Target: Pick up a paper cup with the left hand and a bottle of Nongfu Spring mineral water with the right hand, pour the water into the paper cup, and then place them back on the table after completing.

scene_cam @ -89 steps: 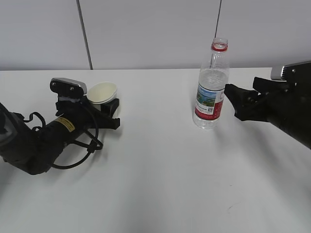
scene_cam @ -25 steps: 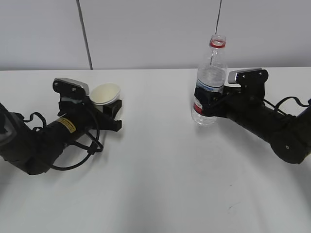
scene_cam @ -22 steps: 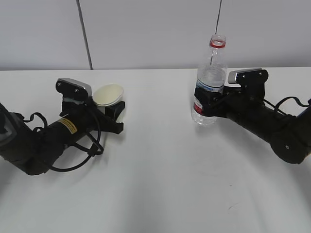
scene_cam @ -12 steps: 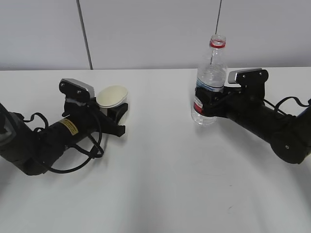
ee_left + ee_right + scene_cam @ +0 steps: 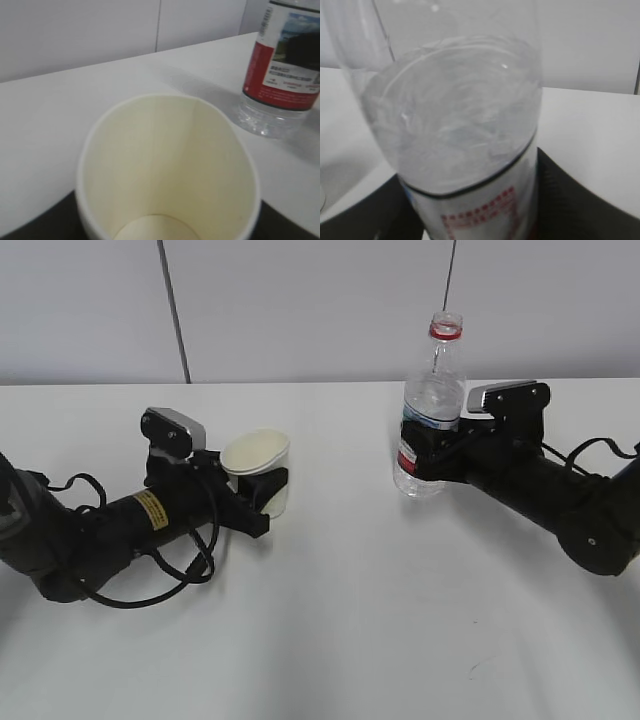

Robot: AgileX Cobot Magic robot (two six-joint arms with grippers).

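On the left of the table (image 5: 330, 640), your left gripper (image 5: 262, 498) is clamped on the empty paper cup (image 5: 258, 472). Far right, your right gripper (image 5: 425, 452) grips the upright, uncapped water bottle (image 5: 432, 405) at its label.

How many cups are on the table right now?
1. The cup sits left of centre, in the left claw. No other shows in any view.

No wording can be read — the bottle (image 5: 282, 65) label's small print is too blurred.
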